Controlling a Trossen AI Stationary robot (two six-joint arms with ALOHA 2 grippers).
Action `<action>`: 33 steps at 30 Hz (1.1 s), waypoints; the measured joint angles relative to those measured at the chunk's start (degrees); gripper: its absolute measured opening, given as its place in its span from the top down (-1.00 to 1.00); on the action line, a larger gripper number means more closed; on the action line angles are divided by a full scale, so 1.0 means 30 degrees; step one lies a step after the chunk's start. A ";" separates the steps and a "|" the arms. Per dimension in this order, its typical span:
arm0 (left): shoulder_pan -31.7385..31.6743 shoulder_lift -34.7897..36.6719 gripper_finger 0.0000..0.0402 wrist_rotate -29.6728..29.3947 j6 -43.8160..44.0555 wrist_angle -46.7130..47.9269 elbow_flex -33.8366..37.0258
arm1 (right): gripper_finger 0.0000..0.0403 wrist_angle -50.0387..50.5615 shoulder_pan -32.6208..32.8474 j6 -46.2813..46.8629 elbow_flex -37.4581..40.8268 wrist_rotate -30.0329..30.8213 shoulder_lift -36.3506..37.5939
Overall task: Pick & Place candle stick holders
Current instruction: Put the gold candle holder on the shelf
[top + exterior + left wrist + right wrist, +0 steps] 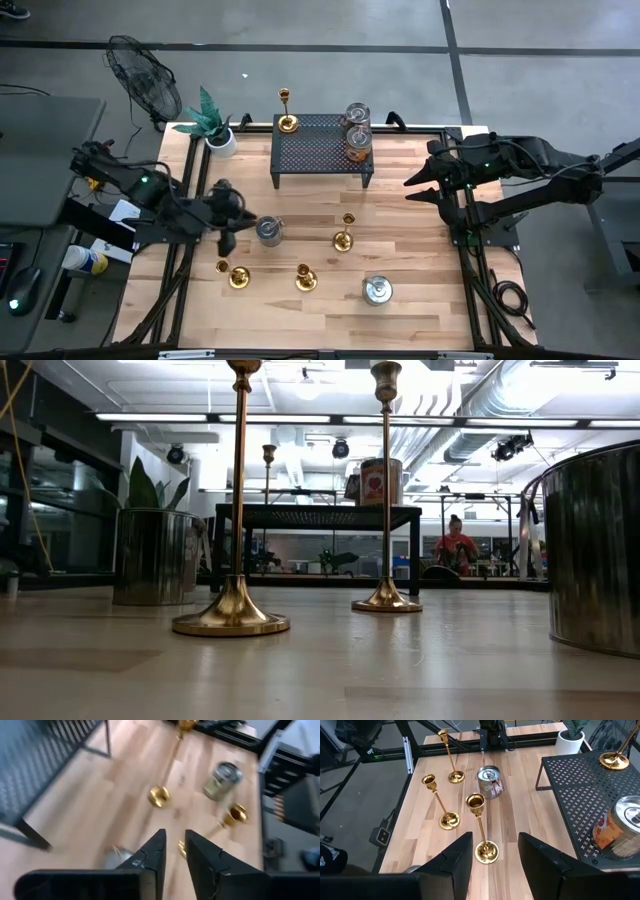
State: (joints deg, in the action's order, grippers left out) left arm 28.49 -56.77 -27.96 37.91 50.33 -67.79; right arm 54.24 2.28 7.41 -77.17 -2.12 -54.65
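Observation:
Three gold candle stick holders stand upright on their round bases on the wooden table: a left one [238,275], a middle one [305,278] and a right one [345,238]. Another one [287,120] stands on the black rack [320,150]. My left gripper [226,243] hovers between the left holder and a tin can [268,230]; its fingers [175,837] are a narrow gap apart, and the middle holder's base [181,849] shows through the gap, apart from them. My right gripper [410,185] is open and empty at the table's right, facing the right holder [486,851].
A second tin can [377,290] stands near the front edge. Two cans [357,130] stand on the rack's right end. A potted plant [215,130] is at the far left corner. Bare wood lies between the rack and the holders.

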 joint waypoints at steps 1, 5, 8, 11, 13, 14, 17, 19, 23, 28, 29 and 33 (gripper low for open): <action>-0.0007 -0.0257 0.59 -0.0430 -0.0414 -0.0242 0.0000 | 0.25 0.0002 0.0004 -0.0005 0.0000 -0.0006 0.0000; 0.0000 -0.0994 0.35 -0.2132 -0.1062 -0.0410 0.0000 | 0.24 0.0043 0.0000 -0.0077 0.0355 -0.0012 0.0007; 0.0000 -0.1094 0.20 -0.2673 -0.0966 -0.0423 0.0000 | 0.24 0.0023 0.0000 -0.0091 0.1174 -0.0049 0.0007; 0.0000 -0.1116 0.12 -0.3369 -0.0581 -0.0433 0.0000 | 0.25 -0.0061 0.0000 0.0266 0.2284 -0.0535 0.0006; 0.0000 -0.1138 0.11 -0.3887 -0.0547 -0.0430 0.0000 | 0.26 -0.0565 0.0007 0.0526 0.3251 -0.0949 0.0007; 0.0000 -0.1135 0.11 -0.3999 -0.0551 -0.0438 0.0000 | 0.26 -0.0967 0.0004 0.0571 0.3760 -0.1189 0.0004; 0.0000 -0.1130 0.12 -0.4091 -0.0532 -0.0438 0.0000 | 0.25 -0.3251 0.0007 0.0706 0.5714 -0.2146 0.0004; 0.0000 -0.1130 0.12 -0.4091 -0.0539 -0.0438 0.0004 | 0.25 -0.5459 0.0007 0.0608 0.7267 -0.2509 0.0000; 0.0000 -0.1130 0.12 -0.4115 -0.0530 -0.0438 0.0007 | 0.27 -1.0745 0.0000 0.0520 1.0404 -0.2635 -0.0007; 0.0000 -0.1130 0.12 -0.4528 -0.0482 -0.0438 0.0007 | 0.28 -1.8915 0.0007 -0.0091 1.4782 -0.2209 -0.0015; 0.0000 -0.1130 0.12 -0.4540 -0.0486 -0.0438 0.0007 | 0.28 -2.0429 0.0007 -0.0105 1.5641 -0.1858 -0.0015; 0.0000 -0.1130 0.12 -0.4550 -0.0479 -0.0438 0.0007 | 0.28 -2.5100 0.0000 -0.0126 1.8572 -0.0247 -0.0045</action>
State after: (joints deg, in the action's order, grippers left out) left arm 28.49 -60.16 -41.60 36.47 49.01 -67.77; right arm -21.06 2.28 7.03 -21.45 -2.86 -54.79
